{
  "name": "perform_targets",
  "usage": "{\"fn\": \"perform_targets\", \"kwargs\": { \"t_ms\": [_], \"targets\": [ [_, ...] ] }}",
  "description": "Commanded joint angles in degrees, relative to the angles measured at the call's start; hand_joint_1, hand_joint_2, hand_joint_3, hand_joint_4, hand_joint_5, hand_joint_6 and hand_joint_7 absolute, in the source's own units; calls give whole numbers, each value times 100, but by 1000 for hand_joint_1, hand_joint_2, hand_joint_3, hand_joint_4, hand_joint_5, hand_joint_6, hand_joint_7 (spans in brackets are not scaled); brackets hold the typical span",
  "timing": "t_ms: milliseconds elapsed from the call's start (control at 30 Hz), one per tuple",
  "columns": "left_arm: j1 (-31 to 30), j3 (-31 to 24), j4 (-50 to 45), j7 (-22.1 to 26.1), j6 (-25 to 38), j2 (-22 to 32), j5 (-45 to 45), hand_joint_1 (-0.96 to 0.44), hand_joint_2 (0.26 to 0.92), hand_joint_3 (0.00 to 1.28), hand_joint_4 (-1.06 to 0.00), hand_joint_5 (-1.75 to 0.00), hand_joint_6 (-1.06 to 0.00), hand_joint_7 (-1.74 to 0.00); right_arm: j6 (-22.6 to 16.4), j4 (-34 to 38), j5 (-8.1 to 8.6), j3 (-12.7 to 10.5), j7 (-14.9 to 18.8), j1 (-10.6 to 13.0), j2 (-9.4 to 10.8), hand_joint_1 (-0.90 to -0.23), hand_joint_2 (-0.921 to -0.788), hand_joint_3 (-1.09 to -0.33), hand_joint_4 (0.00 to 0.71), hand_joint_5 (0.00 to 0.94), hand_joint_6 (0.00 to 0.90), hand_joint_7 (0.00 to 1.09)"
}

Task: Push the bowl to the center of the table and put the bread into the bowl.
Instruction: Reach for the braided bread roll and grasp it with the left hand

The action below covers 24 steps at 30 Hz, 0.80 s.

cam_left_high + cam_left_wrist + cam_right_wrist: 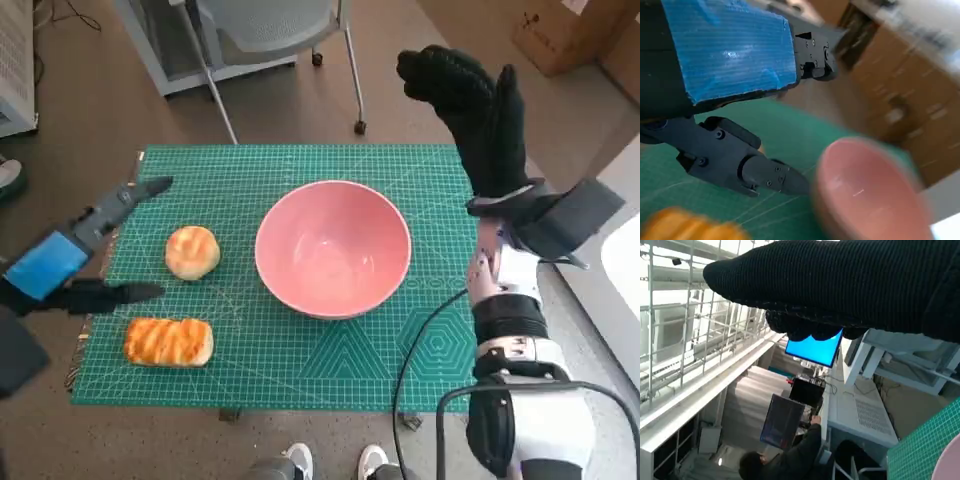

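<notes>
The pink bowl (333, 247) stands empty near the middle of the green cutting mat (300, 170). A round bread roll (192, 252) lies to its left, and a longer toasted bread (168, 341) lies nearer the front left corner. My left hand (85, 255) hovers over the mat's left edge, fingers spread apart around nothing, just left of the roll. In the left wrist view the blurred bowl (867, 192) shows past the fingers (765, 172). My right hand (475, 110) is raised above the mat's back right corner, fingers extended, holding nothing.
A grey chair (270, 35) stands behind the table and a cardboard box (570, 30) at the back right. Someone's shoes (335, 462) show at the table's front edge. A person (790, 455) sits at monitors in the right wrist view.
</notes>
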<state>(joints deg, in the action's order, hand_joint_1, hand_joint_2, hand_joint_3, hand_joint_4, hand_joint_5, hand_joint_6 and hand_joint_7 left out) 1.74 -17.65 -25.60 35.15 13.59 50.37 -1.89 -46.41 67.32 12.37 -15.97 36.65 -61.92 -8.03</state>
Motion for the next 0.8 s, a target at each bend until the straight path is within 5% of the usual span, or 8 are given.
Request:
{"fn": "perform_targets", "kwargs": {
  "t_ms": [33,800],
  "targets": [
    [-396,134,-614,114,465,198,-402,-192,747,1,-125,-2,-182,-147,-25,75,-96,88,-107,141,82,-665,-921,-612,217,8,359,19],
    [-1214,904,-330,-33,-241,-11,-1567,-210,719,0,-184,-6,-324,-41,72,89,-188,216,-252,139,108,-665,-921,-639,220,5,377,21]
  ]
}}
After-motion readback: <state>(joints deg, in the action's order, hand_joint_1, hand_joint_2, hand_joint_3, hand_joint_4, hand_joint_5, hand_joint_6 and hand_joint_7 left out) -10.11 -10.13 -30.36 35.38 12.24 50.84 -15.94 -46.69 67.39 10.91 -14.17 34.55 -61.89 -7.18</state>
